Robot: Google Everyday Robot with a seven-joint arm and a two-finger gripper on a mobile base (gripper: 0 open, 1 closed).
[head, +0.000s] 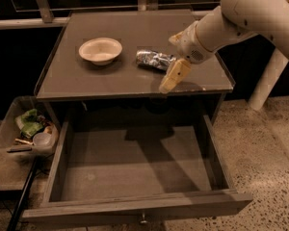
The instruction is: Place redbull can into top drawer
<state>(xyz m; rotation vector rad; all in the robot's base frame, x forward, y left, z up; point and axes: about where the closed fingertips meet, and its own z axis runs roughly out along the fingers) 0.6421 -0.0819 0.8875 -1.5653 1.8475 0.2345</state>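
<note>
One redbull can (155, 60) lying on tabletop (86, 83), right of bowl (100, 50). Gripper (169, 81) just beside can, open. Top drawer (135, 208) pulled out.

On the grey counter (86, 83) sit a cream bowl (100, 50) and the redbull can (155, 59), toppled; pincer (171, 79) hovers beside it

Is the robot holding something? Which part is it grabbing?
Nothing is held. The gripper hangs just in front and to the right of the redbull can, which lies on its side on the cabinet top, outside the gripper.
</note>
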